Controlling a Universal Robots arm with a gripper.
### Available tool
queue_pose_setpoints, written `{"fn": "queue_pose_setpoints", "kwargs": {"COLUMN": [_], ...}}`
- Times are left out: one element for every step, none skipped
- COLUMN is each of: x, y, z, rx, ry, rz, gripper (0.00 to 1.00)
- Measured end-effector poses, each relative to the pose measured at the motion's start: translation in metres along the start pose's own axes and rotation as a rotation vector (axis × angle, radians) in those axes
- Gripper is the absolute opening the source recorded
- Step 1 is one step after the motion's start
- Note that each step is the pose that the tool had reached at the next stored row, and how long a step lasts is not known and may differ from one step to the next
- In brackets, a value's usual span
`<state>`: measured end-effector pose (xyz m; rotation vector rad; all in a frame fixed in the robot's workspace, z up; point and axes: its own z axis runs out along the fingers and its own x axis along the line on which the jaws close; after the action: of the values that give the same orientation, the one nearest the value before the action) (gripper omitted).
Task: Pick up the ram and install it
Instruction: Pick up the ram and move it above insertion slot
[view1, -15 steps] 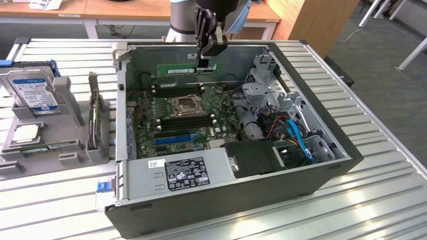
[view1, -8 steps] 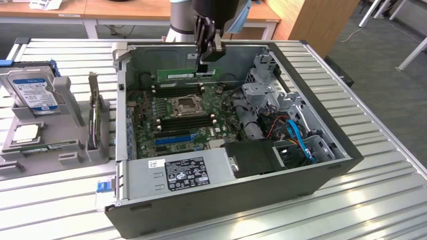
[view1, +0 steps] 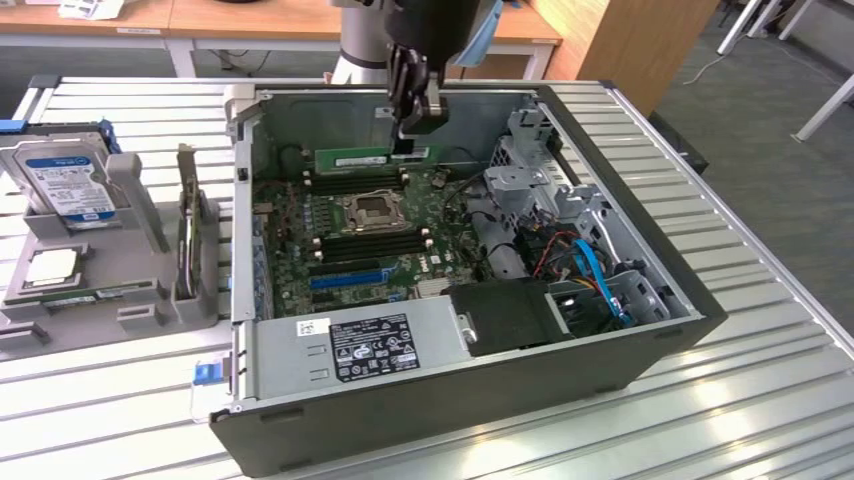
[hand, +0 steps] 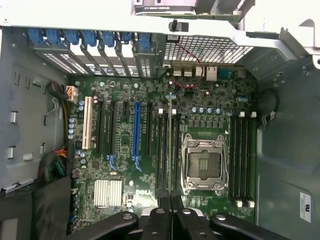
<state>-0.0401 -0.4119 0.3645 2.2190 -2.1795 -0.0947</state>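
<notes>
The ram (view1: 358, 157) is a thin green stick, and my gripper (view1: 411, 122) is shut on its upper edge near one end. It hangs level inside the open computer case (view1: 641, 350), toward the far wall and above the motherboard (view1: 400, 215). In the wrist view the ram (hand: 171, 145) shows edge-on as a thin line running out from my gripper (hand: 171, 212). It lines up over the black memory slots (hand: 163, 150) next to the open CPU socket (hand: 204, 162). A second pair of memory slots (hand: 241, 160) lies on the socket's other side.
A grey holder (view1: 140, 300) at the exterior view's left carries a hard drive (view1: 64, 185), a square silver processor chip (view1: 51, 265) and an upright card (view1: 194, 235). The power supply (view1: 380, 345), drive cage (view1: 534, 180) and blue cables (view1: 597, 275) crowd the case. A blue expansion slot (hand: 136, 130) lies beside the memory slots.
</notes>
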Motion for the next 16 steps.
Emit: {"fn": "queue_pose_setpoints", "kwargs": {"x": [0.000,0.000,0.000,0.000,0.000,0.000,0.000,0.000,0.000,0.000,0.000,0.000,0.000,0.000,0.000,0.000], "y": [-0.0001,-0.0002,-0.0002,-0.0003,-0.0004,-0.0004,-0.0006,-0.0006,-0.0007,-0.0007,-0.0006,-0.0007,-0.0007,-0.0007,-0.0008,-0.0008], "z": [0.0013,0.0025,0.0036,0.0047,0.0057,0.0068,0.0089,0.0097,0.0100,0.0101,0.0102,0.0105,0.0109,0.0114,0.0118,0.0120], "rx": [0.0000,0.0000,0.0000,0.0000,0.0000,0.0000,0.0000,0.0000,-0.0001,-0.0001,-0.0001,0.0000,0.0001,0.0001,0.0001,0.0001], "ry": [0.0000,-0.0001,0.0000,0.0001,0.0001,0.0001,0.0001,0.0001,0.0002,0.0003,0.0003,0.0000,-0.0003,-0.0003,-0.0002,-0.0002], "rz": [0.000,0.000,0.000,0.000,0.000,0.000,0.000,0.000,0.000,0.000,0.000,0.000,0.001,0.002,0.003,0.004], "gripper": [0.12,0.12,0.12,0.12,0.12,0.12,0.12,0.12,0.12,0.12,0.12,0.12,0.12,0.12,0.12,0.12]}}
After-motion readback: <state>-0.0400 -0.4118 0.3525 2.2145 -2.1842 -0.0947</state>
